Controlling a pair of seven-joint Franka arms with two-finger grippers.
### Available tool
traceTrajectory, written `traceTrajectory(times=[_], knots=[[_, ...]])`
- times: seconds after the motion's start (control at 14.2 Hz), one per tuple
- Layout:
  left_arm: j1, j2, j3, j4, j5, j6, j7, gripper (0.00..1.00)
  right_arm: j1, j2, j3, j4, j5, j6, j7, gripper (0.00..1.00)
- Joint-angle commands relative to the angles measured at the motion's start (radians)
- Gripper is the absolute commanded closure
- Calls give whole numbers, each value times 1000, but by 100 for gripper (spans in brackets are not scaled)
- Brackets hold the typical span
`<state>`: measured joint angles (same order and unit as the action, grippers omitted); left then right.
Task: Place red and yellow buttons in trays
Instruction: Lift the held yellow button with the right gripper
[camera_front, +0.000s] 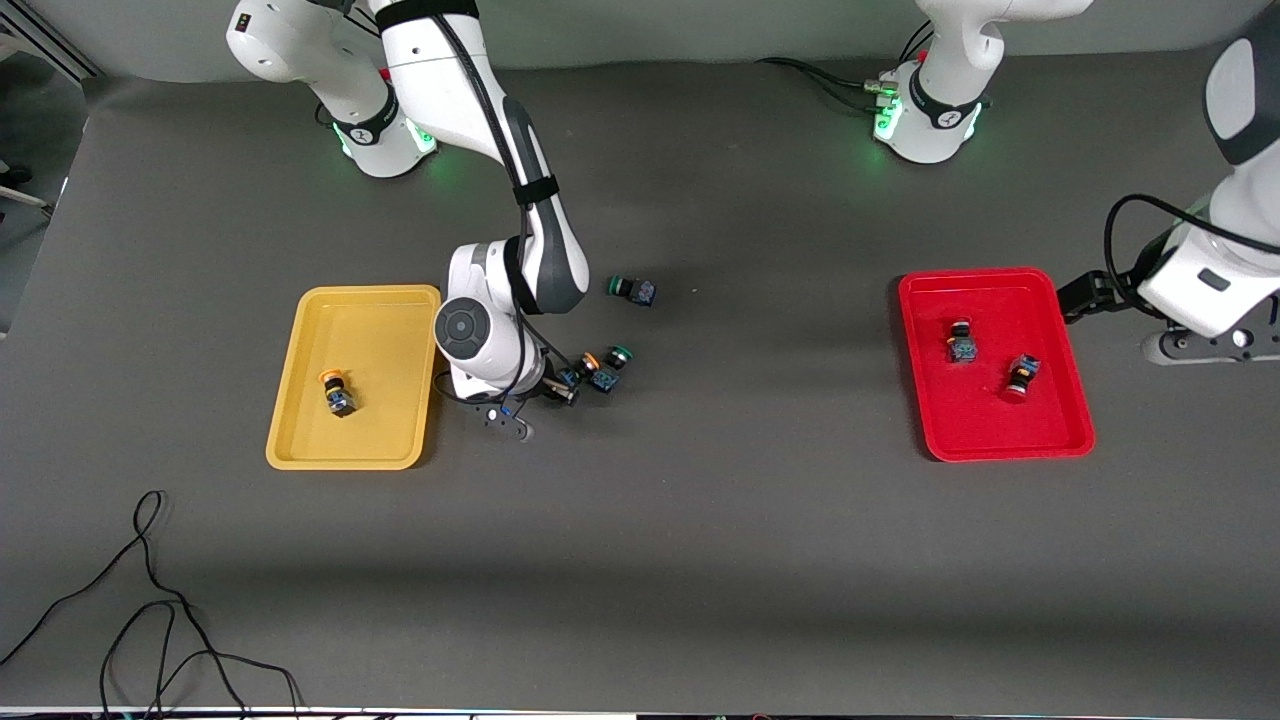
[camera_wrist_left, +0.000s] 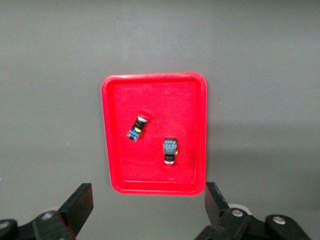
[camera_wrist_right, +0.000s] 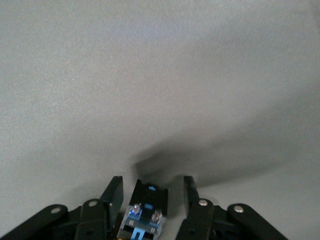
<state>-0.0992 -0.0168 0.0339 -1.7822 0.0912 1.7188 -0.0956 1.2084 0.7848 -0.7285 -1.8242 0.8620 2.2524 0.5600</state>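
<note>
You are looking at a grey table (camera_front: 700, 520) with the right arm reaching down beside the yellow tray (camera_front: 300, 330) while the left arm is waiting. The left gripper (camera_wrist_left: 148, 194) is hanging by the red tray (camera_front: 1060, 300), its fingers spread wide. That tray is holding both red buttons (camera_wrist_left: 136, 127); the yellow one is holding one yellow button (camera_front: 337, 391).

The right gripper (camera_wrist_right: 151, 186) is straddling the second yellow button (camera_front: 583, 367) on the table, fingers (camera_wrist_right: 112, 196) apart on either side of its body, a green-capped switch (camera_front: 612, 364) lying just beside it. You are judging this as the final pick: closing squarely, lifting clear of the green neighbour, then carrying to the yellow tray. No legible writing is showing.
</note>
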Motion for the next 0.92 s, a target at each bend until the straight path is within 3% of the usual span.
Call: traceTrajectory(times=[0.0,0.07,0.21,0.28,0.42,0.56,0.71,0.85], knots=[[45,-108,-52,-128,-2,67,16,1,2,-12,15,8,19,-17,52,43],[88,-92,-92,-111,-2,52,16,1,0,-10,15,11,23,-17,66,43],[93,-74,-98,-89,-4,31,17,1,5,-10,17,14,25,-17,92,43],[98,-71,-98,-85,-4,28,17,1,3,-10,17,14,25,-17,93,53],[95,-66,-100,-79,-8,12,17,1,8,-12,17,14,25,-17,87,98],[98,-60,-98,-75,-8,-8,17,1,5,-16,15,16,25,-19,81,100],[101,-55,-98,-75,-8,-13,19,1,-6,-50,-5,29,3,-119,75,100],[98,-55,-100,-74,-11,-13,17,1,-12,-119,-105,71,-65,-326,55,100]])
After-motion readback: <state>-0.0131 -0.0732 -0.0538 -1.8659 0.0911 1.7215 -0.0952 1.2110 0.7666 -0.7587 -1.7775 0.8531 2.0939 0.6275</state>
